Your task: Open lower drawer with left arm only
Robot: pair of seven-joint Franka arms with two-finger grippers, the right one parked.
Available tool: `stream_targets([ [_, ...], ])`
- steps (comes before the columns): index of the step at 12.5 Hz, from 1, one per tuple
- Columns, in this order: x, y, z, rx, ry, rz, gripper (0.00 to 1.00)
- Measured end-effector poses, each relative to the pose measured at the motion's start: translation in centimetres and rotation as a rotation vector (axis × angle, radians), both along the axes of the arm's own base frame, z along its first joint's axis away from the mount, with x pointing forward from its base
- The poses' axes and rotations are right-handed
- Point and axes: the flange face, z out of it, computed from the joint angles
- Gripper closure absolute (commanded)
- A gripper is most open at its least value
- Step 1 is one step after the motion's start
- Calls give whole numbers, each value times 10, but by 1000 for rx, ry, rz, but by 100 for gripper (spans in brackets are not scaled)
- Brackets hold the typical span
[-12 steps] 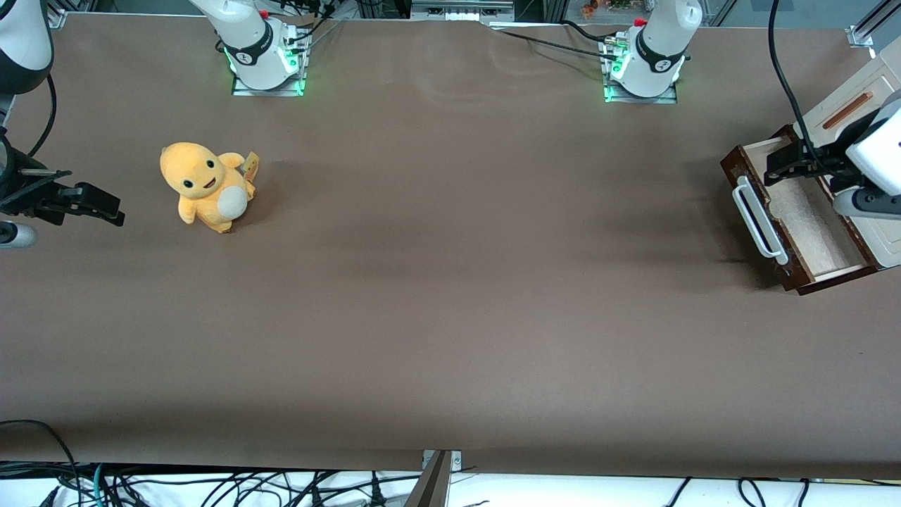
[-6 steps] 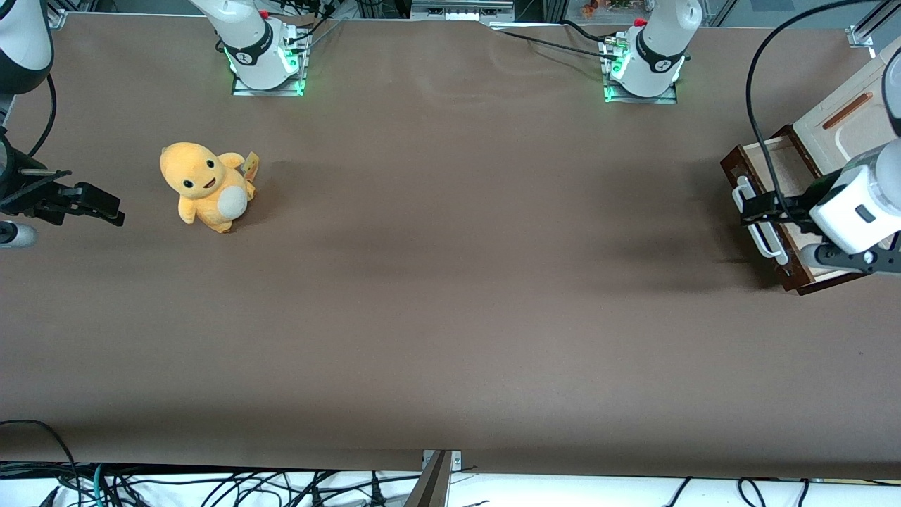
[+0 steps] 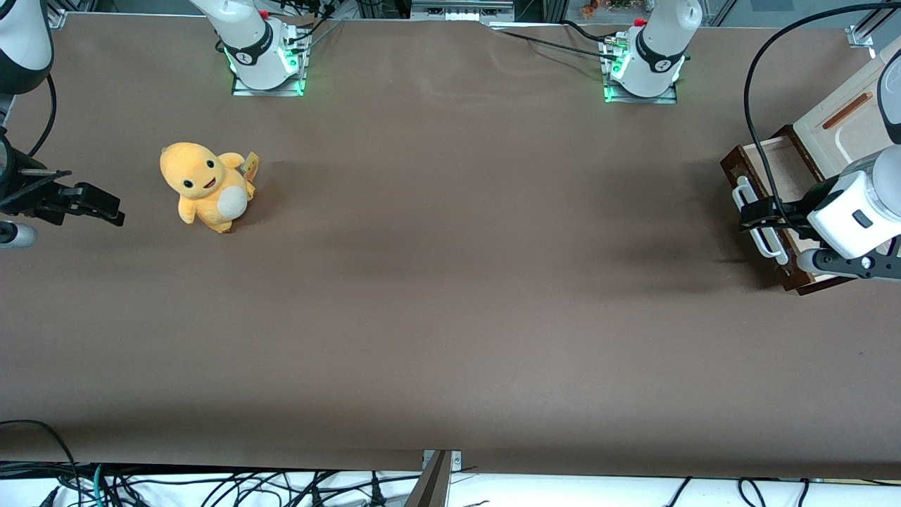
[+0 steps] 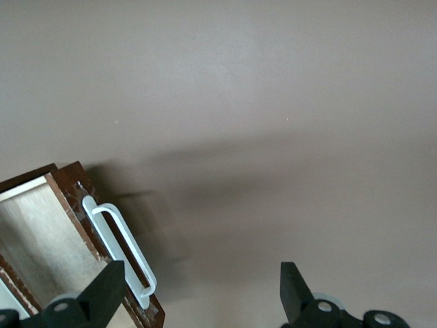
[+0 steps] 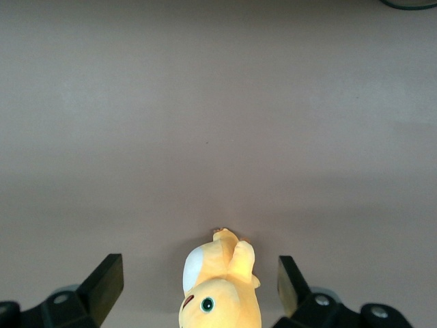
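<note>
Lower drawer (image 3: 764,211) at table (image 3: 450,282) edge, working arm's end: pulled out, dark brown front scuffed, white bar handle (image 4: 123,249), pale lining exposed. My left arm (image 3: 855,211) above it; my gripper (image 3: 752,215) hovers over handle, fingers (image 4: 106,290) spread wide, grasping nothing. Cream-white panel (image 3: 841,120) sits above drawer.

Front camera looks down over the whole table (image 3: 450,282); left wrist camera, seemingly close, shares the lower drawer (image 3: 764,183).
</note>
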Motion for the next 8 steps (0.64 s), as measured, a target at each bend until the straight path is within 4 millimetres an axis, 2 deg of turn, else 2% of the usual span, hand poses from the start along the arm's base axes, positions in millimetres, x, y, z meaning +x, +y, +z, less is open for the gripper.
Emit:
stream_targets([
  [5,11,10,-18,-6,-1,-29,0],
  [8,12,10,-19,-6,-5,-31,0],
])
